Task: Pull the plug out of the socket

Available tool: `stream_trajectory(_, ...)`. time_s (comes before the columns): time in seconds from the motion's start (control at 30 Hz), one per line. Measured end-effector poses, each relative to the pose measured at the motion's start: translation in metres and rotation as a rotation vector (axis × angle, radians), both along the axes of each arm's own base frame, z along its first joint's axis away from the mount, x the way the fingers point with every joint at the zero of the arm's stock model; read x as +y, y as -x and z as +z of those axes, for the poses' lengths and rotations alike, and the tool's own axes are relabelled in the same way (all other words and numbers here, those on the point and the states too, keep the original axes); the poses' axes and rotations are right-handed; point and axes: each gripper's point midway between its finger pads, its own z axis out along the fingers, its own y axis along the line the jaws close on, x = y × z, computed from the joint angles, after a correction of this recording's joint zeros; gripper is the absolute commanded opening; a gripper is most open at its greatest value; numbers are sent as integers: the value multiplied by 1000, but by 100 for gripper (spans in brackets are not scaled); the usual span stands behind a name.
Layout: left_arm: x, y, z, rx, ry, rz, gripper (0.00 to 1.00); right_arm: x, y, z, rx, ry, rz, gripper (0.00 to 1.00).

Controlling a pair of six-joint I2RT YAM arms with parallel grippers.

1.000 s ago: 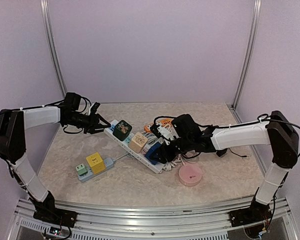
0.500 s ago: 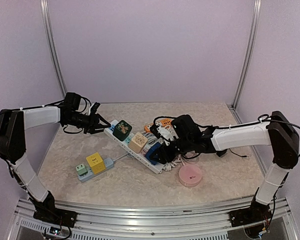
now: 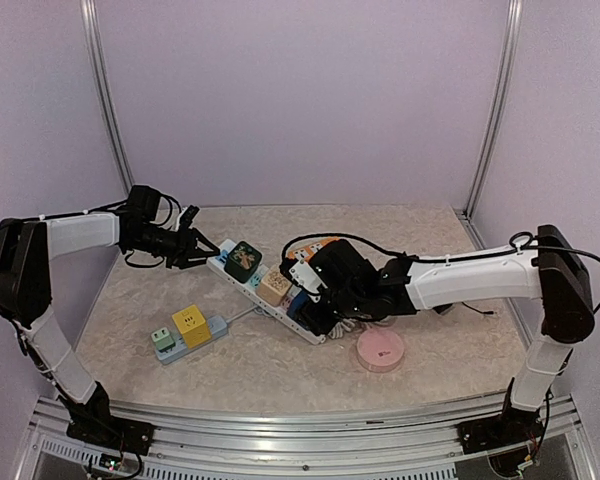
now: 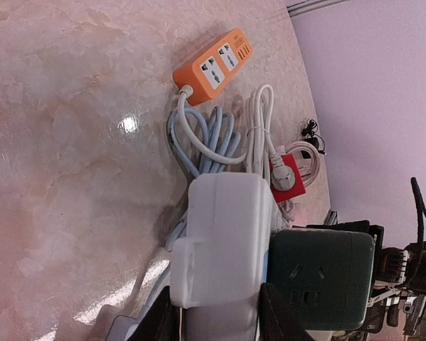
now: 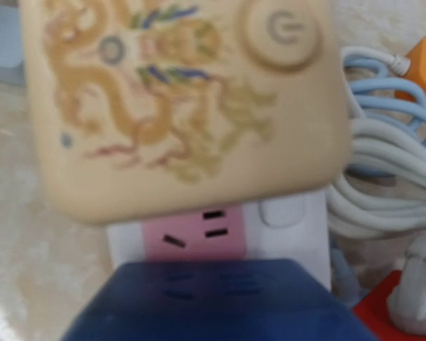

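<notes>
Top external view: two arms meet over a white power strip (image 3: pixel 265 298) held up diagonally above the marbled tabletop (image 3: pixel 430 340), its far end to the left and its near end to the right. Three cube plugs sit in a row on it: dark green (image 3: pixel 244 259) at the far-left end, beige (image 3: pixel 274 284) in the middle, and the blue cube plug (image 3: pixel 297 300) at the near-right end, seated in its socket. The left end effector (image 3: pixel 198 247) is clamped on the strip's far-left end; the left wrist view shows its dark fingers (image 4: pixel 280 320) pressed against both sides of the white casing, just beside the green cube. The right end effector (image 3: pixel 315 303) sits low over the blue cube plug, but whether its jaws are apart or closed on the cube cannot be told, as the fingers are out of frame in the right wrist view. That view shows the blue cube filling the bottom edge, a pink socket face (image 5: pixel 195 234) between it and the beige cube. Coiled white and pale blue cables (image 4: pixel 213 142), an orange strip (image 4: pixel 213 64) and a red plug (image 4: pixel 287 174) lie beyond the strip. A pink round disc (image 3: pixel 381 350) rests near right; a small strip with yellow and green cubes (image 3: pixel 185 330) lies near left
</notes>
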Motion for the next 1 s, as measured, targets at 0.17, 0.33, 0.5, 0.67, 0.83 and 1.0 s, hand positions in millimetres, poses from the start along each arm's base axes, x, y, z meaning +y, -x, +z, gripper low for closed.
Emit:
stream_trajectory(0.17,1,1,-1,-4,-5,-5,9,4,0,-3,-54,75,-7,0)
stream_trajectory(0.33,3,0,-1,-6,-9,-4,8,6,0,-6,-90,114,-12,0)
stream_trajectory(0.5,3,0,-2,-6,-9,-4,8,7,0,-6,-87,111,-12,0)
stream_trajectory(0.67,4,0,-2,-5,-15,1,8,5,-4,-6,-27,55,-5,0)
stream_trajectory(0.83,4,0,-2,-5,-13,1,8,0,-7,-2,66,-51,15,0)
stream_trajectory(1.0,4,0,-2,-3,-12,3,8,-2,-8,-2,139,-129,34,0)
